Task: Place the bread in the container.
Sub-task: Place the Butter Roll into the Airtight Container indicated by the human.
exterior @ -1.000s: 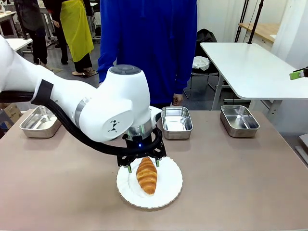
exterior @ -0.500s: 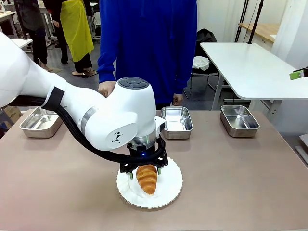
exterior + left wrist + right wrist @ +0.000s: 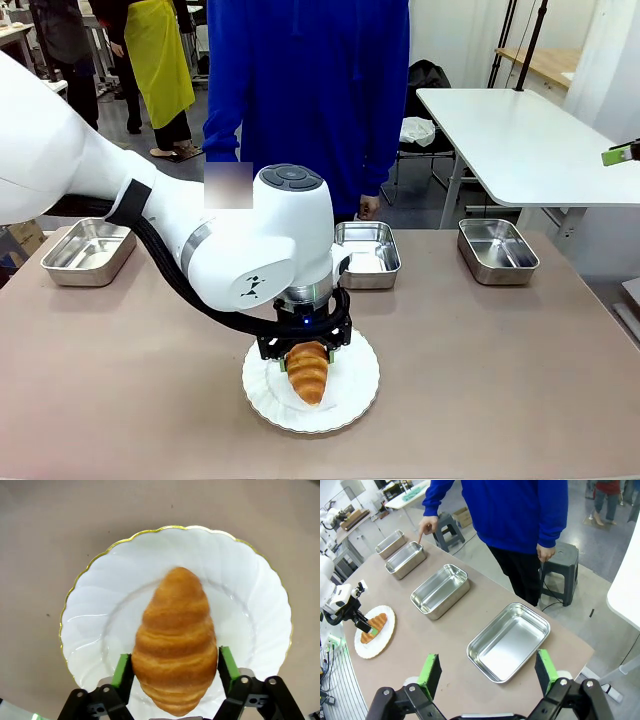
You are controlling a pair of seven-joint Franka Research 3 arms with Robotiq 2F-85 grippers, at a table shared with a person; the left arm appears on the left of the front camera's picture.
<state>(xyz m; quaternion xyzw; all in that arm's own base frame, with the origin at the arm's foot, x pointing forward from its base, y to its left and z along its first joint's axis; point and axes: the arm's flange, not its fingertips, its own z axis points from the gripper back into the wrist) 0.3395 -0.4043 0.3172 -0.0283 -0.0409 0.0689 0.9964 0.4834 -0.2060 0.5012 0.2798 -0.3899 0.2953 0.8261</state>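
stage: grasp, nothing placed | croissant [image 3: 175,645] lies on white plate [image 3: 250,590], near-centre counter | left hand [image 3: 175,667] released, pads flanking croissant's wide end | right hand [image 3: 487,672] released, empty | steel trays [image 3: 367,255] along far edge, person pointing at one | left: clench, lift, carry

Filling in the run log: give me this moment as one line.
left tool: open, pads flanking croissant | croissant: on white plate | right tool: open, above table | person's finger: pointing at tray

Room: grey floor [image 3: 615,555]; white side table [image 3: 520,140] past the tabletop's far right corner; two grey stools [image 3: 560,565]; wooden bench [image 3: 545,62] behind.
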